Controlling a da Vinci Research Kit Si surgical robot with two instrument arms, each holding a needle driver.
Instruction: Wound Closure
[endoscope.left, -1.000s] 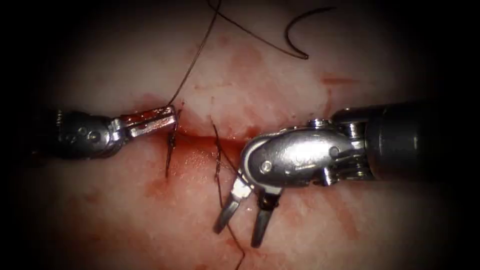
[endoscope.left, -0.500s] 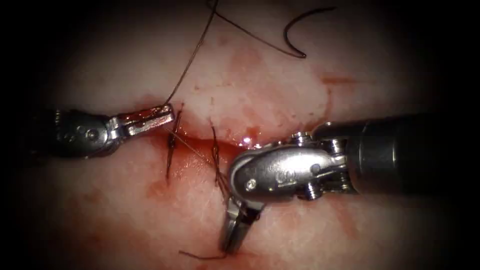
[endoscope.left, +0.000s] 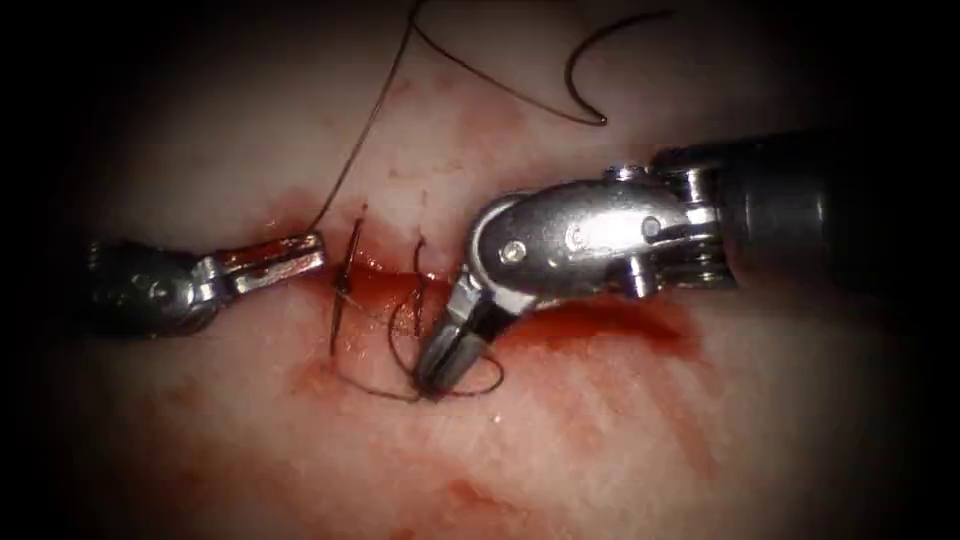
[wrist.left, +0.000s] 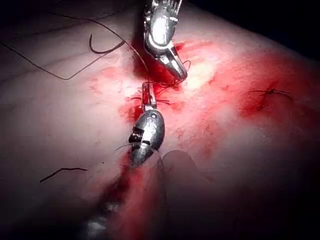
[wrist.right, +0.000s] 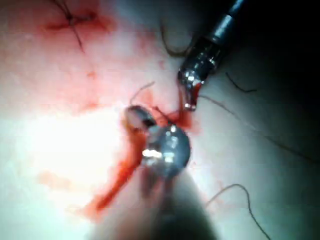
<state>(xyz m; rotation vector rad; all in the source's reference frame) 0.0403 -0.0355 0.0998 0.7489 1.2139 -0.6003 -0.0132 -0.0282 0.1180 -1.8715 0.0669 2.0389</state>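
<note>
My left tool (endoscope.left: 316, 250) lies at the left end of the cut (endoscope.left: 385, 288), jaws shut on the long thread (endoscope.left: 368, 120) that climbs away to the top. My right tool (endoscope.left: 433, 378) points down just below the cut, jaws shut on the short thread tail (endoscope.left: 470, 392), which curls in a loop around its tip. Two stitches (endoscope.left: 345, 275) cross the cut between the tools. The curved needle (endoscope.left: 578, 62) lies free on the tissue at the top, held by neither tool and not in the tissue. In the left wrist view the needle (wrist.left: 102, 49) lies at the upper left, to the left of the right tool.
Red fluid (endoscope.left: 610, 318) pools along the cut under the right tool's wrist and stains the tissue below. An older stitch (wrist.left: 270, 92) sits in a red patch away from the tools. A cut end of thread (wrist.left: 62, 172) lies loose on the tissue.
The right tool's jaws closed on the thread tail below the cut, then carried it up and left, curling it into a loop. The left tool drifted slightly left and down.
</note>
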